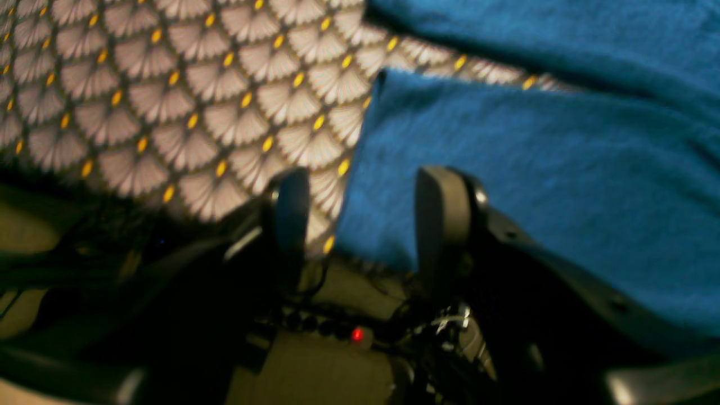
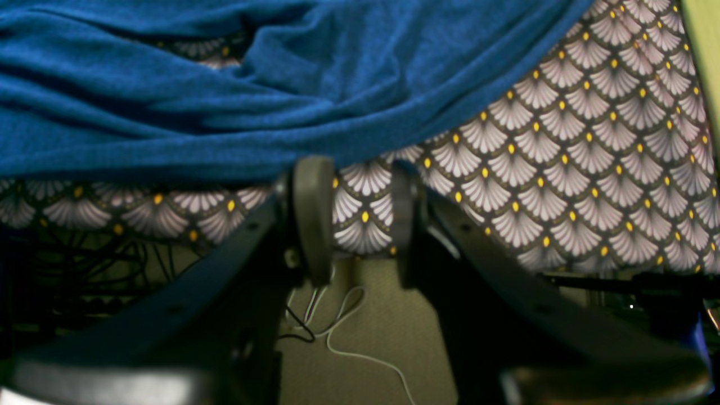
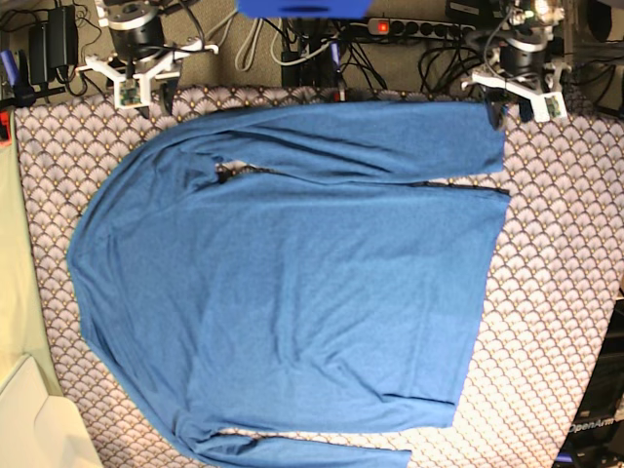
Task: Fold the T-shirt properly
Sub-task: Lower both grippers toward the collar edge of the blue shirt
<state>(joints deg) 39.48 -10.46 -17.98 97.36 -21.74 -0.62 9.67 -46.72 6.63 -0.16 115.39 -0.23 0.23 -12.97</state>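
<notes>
Beyond both pairs of fingers, the blue T-shirt (image 3: 283, 283) lies spread flat on the scallop-patterned cloth (image 3: 556, 292) over the desk, long axis running across btwn the two arms. Left fingers (image 1: 360, 211) are parted, empty, w/ the sleeve cuff edge just ahead & to their right. Right fingers (image 2: 360, 214) are also parted, empty, shoulder folds just ahead & left. Both look about equally near; the near sleeve is prob. the first pickup.

Open patterned margin flanks the spread shirt

The blue long-sleeved knit T-shirt (image 3: 292, 283) covers most of the scallop-patterned cloth (image 3: 556, 292); bare cloth lies along one side, while tangled black cables (image 3: 409, 49) crowd the far edge.
</notes>
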